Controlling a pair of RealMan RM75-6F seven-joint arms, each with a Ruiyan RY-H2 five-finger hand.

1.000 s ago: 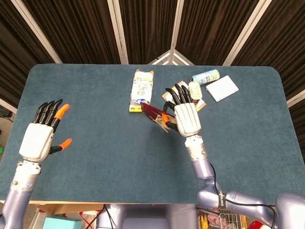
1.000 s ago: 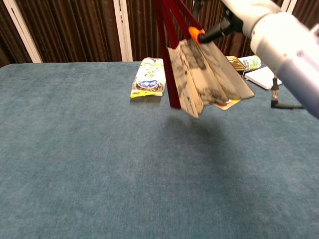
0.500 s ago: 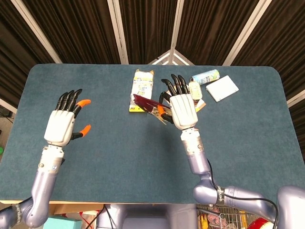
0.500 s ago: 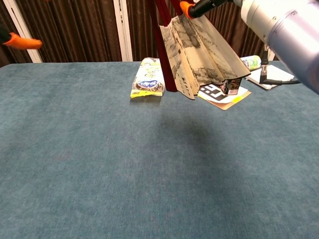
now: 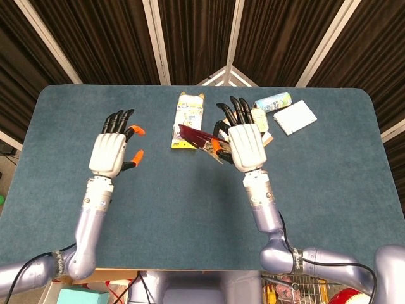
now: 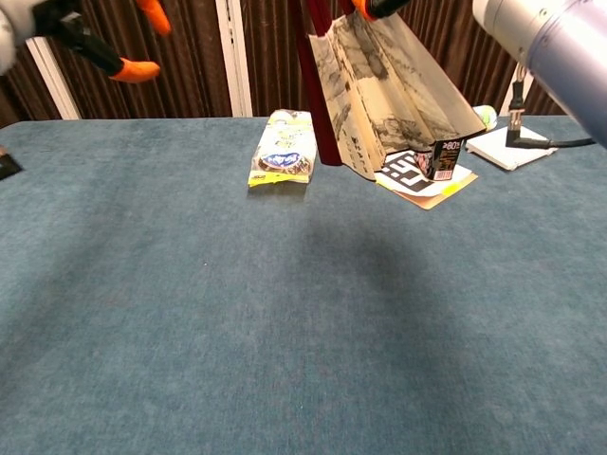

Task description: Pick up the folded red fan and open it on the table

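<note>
Right hand (image 5: 245, 147) pinches the red-ribbed folding paper fan (image 6: 379, 90), partly spread, aloft over the teal felt bench (image 5: 190, 209). Left hand (image 5: 111, 152) hovers wide and empty. Best bet: left takes the free outer rib and draws it away evenly, sparing the paper.

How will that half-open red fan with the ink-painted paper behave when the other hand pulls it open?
The red folding fan with ink-painted paper will probably feel light and floppy: its pleats hang loosely below the right hand. The red outer rib looks stiff, so it is likely the safer place to pull. The thin paper could tear if the open left hand tugs it.
</note>
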